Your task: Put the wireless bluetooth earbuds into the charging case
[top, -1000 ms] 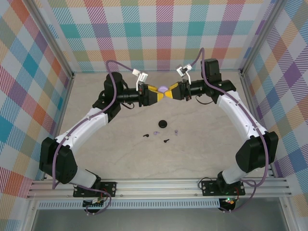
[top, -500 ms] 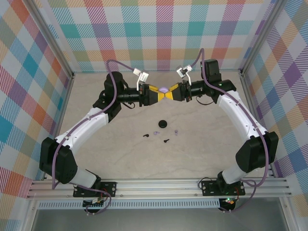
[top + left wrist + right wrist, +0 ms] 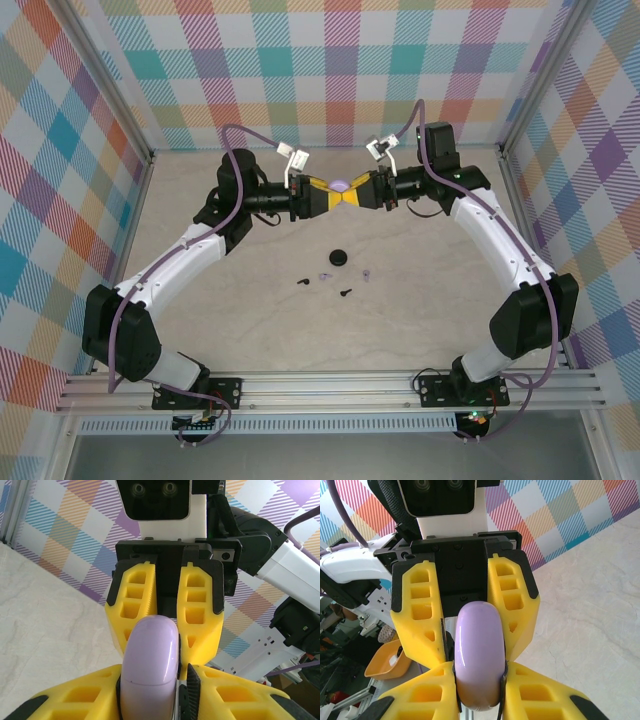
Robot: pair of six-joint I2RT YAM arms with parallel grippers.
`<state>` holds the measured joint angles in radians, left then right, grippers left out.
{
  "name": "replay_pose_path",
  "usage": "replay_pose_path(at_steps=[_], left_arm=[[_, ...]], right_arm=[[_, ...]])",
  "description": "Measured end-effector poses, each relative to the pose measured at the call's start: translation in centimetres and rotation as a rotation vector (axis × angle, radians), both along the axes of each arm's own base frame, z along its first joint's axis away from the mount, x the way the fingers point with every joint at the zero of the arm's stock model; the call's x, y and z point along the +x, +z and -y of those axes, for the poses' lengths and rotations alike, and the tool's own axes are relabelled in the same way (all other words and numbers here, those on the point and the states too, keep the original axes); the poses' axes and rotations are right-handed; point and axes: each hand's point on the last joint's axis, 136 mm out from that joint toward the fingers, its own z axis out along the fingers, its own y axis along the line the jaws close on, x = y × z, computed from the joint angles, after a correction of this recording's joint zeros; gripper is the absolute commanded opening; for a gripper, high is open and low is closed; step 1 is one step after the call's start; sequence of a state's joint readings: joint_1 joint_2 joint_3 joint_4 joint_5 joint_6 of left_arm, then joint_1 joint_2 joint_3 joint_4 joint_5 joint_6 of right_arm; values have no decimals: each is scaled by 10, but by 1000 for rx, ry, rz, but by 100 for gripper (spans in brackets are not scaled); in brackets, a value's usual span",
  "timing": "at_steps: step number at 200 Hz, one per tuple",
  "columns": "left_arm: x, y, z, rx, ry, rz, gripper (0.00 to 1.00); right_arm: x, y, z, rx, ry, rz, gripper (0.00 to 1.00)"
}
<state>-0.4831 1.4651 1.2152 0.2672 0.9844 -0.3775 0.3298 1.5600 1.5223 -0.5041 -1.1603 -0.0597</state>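
Note:
A pale lilac charging case (image 3: 342, 186) hangs above the far middle of the table, between two grippers that meet nose to nose. My right gripper (image 3: 479, 680) is shut on the case (image 3: 479, 650), with both pads pressed to its sides. My left gripper (image 3: 155, 680) straddles the other end of the case (image 3: 150, 665). Its left pad touches the case, and a thin gap shows at its right pad. On the table below lie the earbuds: two black ones (image 3: 302, 281) (image 3: 345, 292) and two lilac ones (image 3: 323, 275) (image 3: 368, 275).
A round black case (image 3: 338, 259) sits on the table just beyond the earbuds. Checked walls and an aluminium frame (image 3: 128, 215) enclose the table on three sides. An orange bowl (image 3: 385, 662) stands off the table in the right wrist view.
The left gripper's jaws have drawn in closer around the lilac case. Both arms and the things on the table stay where they were.

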Motion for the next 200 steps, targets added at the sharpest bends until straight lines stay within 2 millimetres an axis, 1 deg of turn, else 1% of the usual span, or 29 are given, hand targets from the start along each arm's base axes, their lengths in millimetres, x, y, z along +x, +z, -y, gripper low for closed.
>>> replay_pose_path(at_steps=[68,77,88,99,107,174,200], left_arm=[[2,1,2,1,0,-1,38],[2,0,2,1,0,-2,36],[2,0,2,1,-1,-5,30],[3,0,2,2,0,-3,22],[3,0,2,2,-1,-8,20],[2,2,2,0,-7,0,18],[2,0,3,8,-13,-8,18]], right_arm=[[1,2,-1,-6,-17,19,20],[2,3,0,-7,-21,21,20],[2,3,0,-8,-24,19,20],[1,4,0,-6,-22,17,20],[1,5,0,-4,-23,19,21],[0,6,1,-3,-21,21,25],[0,3,1,-12,-22,31,33]])
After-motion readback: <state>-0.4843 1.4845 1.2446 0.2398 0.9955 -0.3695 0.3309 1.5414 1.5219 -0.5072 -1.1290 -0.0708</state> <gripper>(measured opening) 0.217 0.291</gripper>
